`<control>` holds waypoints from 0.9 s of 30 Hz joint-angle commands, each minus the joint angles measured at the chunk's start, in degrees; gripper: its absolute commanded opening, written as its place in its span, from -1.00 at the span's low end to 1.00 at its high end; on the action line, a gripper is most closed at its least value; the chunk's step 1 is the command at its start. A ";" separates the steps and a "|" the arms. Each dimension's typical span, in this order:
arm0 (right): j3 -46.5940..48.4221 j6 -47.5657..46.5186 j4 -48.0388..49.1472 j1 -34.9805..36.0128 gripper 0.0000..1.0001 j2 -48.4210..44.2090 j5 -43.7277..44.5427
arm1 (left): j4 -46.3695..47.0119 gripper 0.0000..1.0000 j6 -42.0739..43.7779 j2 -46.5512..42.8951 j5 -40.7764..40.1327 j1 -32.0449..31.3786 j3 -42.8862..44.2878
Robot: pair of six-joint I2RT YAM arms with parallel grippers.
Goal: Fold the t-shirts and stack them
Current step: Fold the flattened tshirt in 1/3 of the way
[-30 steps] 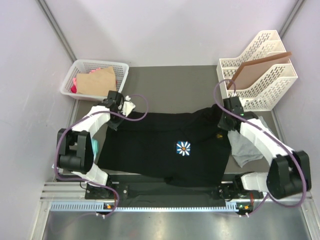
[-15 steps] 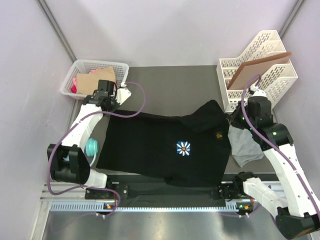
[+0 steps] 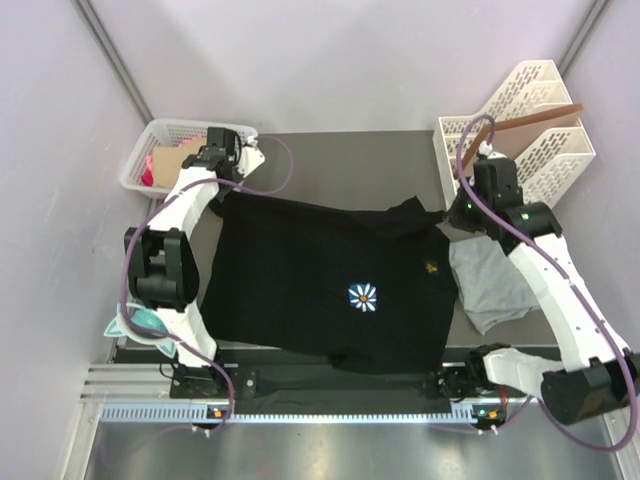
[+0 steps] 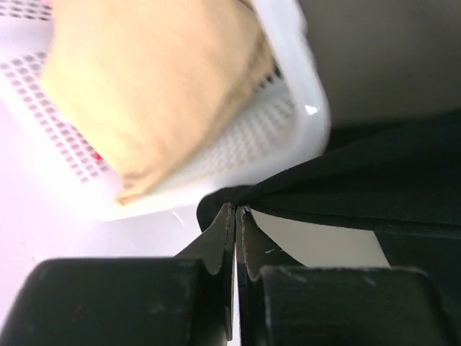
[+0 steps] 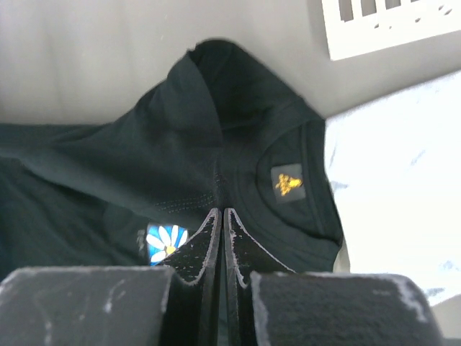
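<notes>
The large black t-shirt (image 3: 320,280) lies spread across the table, its blue-and-white daisy print (image 3: 366,296) facing up. My left gripper (image 3: 236,172) is shut on the shirt's far left corner, next to the white basket; the wrist view shows black cloth (image 4: 346,180) pinched at its tips (image 4: 235,210). My right gripper (image 3: 455,214) is shut on the black shirt (image 5: 187,130) near the collar, beside its yellow neck label (image 5: 287,182). The light grey t-shirt (image 3: 495,290) lies crumpled at the right, partly under the black one.
A white basket (image 3: 160,130) holding tan and pink items stands at the back left. A white file rack (image 3: 530,170) with a stiff brown board (image 3: 525,122) stands at the back right. A teal object (image 3: 140,322) sits by the left arm's base.
Both grippers have moved toward the back of the table, the left one to the basket, the right one toward the rack. The black shirt's far edge has been drawn back with them.
</notes>
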 commanded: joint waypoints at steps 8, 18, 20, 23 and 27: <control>3.56 -0.06 3.18 -0.55 -1.00 1.92 3.47 | 3.66 -1.00 2.47 -3.10 -4.25 1.28 -1.84; -4.09 1.52 -2.96 -0.20 -1.00 -12.06 0.40 | 3.77 -1.00 1.42 -12.68 0.67 1.19 -15.21; -7.68 3.01 -4.37 0.24 -1.00 -15.82 -1.36 | 3.15 -1.00 0.54 -13.92 1.82 1.19 -16.96; -15.05 5.38 -5.69 0.33 -1.00 -21.01 -4.87 | 2.53 -1.00 0.45 -16.90 3.66 1.19 -20.56; -26.14 8.81 -5.43 0.60 -0.54 -27.00 -14.61 | 2.71 -1.00 1.06 -20.24 3.58 1.19 -26.27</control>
